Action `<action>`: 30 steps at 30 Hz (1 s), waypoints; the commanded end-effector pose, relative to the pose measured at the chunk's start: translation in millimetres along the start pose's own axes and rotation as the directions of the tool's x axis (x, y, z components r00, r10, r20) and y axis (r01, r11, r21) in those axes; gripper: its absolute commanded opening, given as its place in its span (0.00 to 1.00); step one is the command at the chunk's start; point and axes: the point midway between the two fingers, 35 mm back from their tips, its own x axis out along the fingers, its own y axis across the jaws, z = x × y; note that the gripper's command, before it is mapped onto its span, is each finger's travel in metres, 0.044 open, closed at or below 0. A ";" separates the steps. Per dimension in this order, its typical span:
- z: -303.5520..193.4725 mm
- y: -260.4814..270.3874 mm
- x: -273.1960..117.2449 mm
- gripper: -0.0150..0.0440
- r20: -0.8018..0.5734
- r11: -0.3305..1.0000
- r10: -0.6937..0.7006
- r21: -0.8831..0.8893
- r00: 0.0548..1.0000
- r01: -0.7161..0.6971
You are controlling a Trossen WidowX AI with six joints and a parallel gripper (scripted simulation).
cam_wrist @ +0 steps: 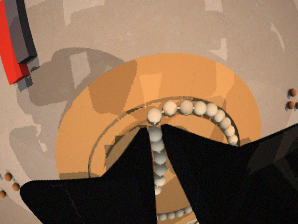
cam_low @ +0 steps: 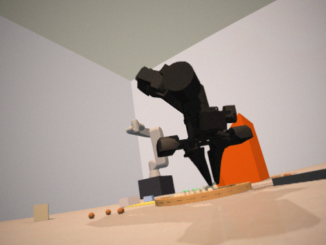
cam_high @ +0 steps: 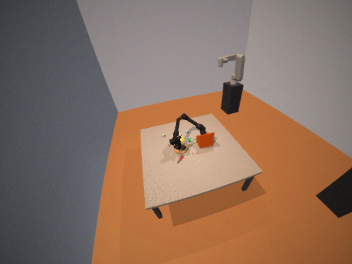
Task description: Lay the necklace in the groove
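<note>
The round wooden bead board (cam_high: 186, 151) (cam_low: 232, 189) (cam_wrist: 170, 70) lies on the table. The pearl bead necklace (cam_low: 192, 193) (cam_wrist: 200, 107) is on it. In the wrist view, beads curve along the upper right of the groove, while the groove's left side shows bare. Another run of beads crosses the board's inner area from the top bead downward, and a few more show low in the view. My gripper (cam_low: 214, 184) (cam_wrist: 153, 132) points down at the board and is shut on a bead of this crossing run, just below the top bead. The fingers hide parts of board and necklace.
An orange block (cam_high: 205, 140) (cam_low: 245, 155) stands beside the board. A red and dark object (cam_high: 181, 158) (cam_wrist: 10, 45) lies near it. Small brown balls (cam_low: 120, 210) (cam_wrist: 292, 93) lie around, and a tan block (cam_low: 41, 212) stands farther off. A dark bar (cam_low: 299, 178) is at the right.
</note>
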 end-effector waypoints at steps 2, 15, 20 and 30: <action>7.0 6.5 -1.8 0.25 0.002 1.000 -0.003 0.003 1.000 0.003; 9.7 9.6 2.2 0.25 0.002 1.000 -0.003 0.003 1.000 0.003; 9.7 9.6 6.2 0.25 0.002 1.000 -0.003 0.003 1.000 0.003; 9.5 8.0 3.1 0.65 0.004 1.000 -0.005 0.010 1.000 0.005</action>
